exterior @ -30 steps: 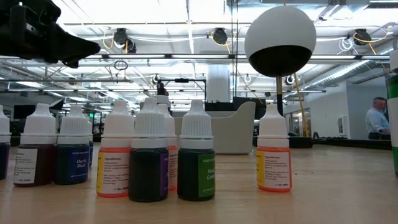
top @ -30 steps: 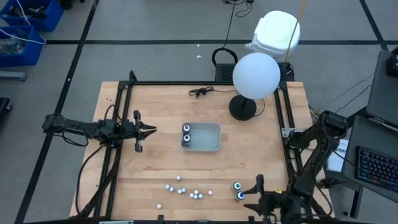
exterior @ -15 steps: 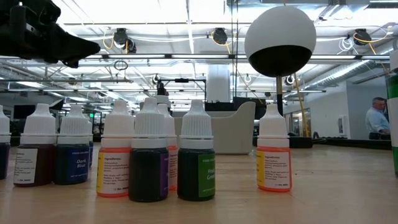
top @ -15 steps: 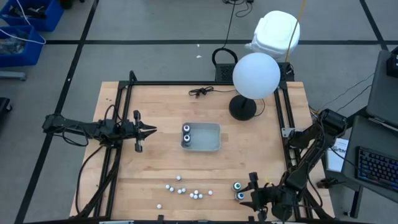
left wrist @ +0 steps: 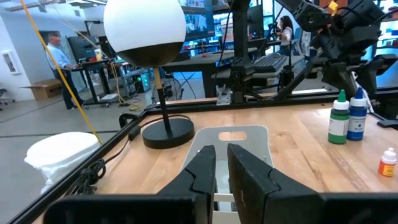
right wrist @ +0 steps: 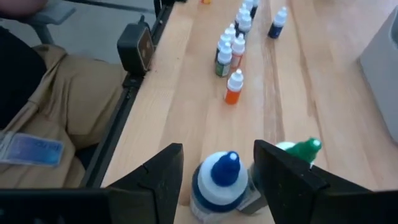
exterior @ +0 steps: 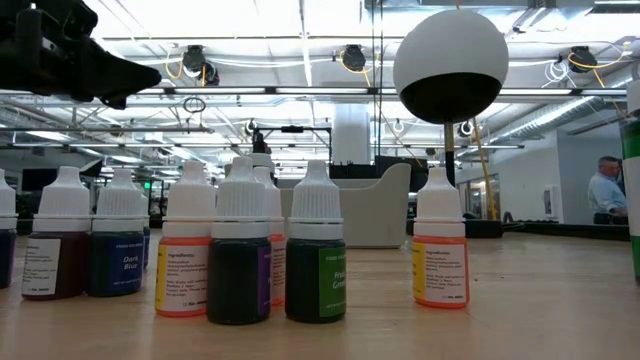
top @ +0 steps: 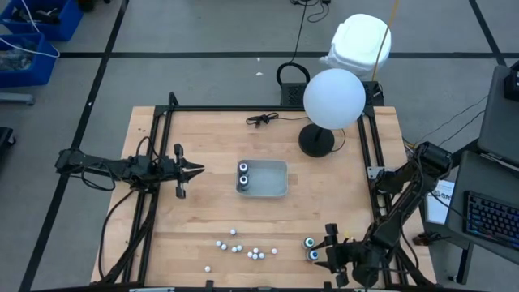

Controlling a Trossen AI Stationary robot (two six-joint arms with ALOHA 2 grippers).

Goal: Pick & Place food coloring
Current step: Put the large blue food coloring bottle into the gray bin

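Note:
Two bigger food coloring bottles stand near the table's near right corner: a blue-tipped one (right wrist: 219,180) (top: 313,255) and a green-tipped one (right wrist: 303,149) (top: 309,242). My right gripper (right wrist: 217,150) (top: 327,255) is open, with one finger on each side of the blue-tipped bottle; I cannot tell whether either finger touches it. Several tiny white-capped bottles (top: 243,247) (exterior: 240,250) stand along the near edge. Two dark bottles (top: 242,174) stand in the left end of the grey tray (top: 274,188). My left gripper (top: 193,170) (left wrist: 221,163) waits level at the table's left, open a little and holding nothing.
A white globe lamp (top: 333,97) on a black base (top: 316,140) stands at the far right, with a black cable (top: 261,120) near the far edge. A person's tan clothing with a badge (right wrist: 43,106) shows just beyond the near edge. Bare wood lies between the tray and the tiny bottles.
My right gripper has stayed at the two bigger bottles, sinking a little and rolling about its own axis. The bottles have stayed where they were.

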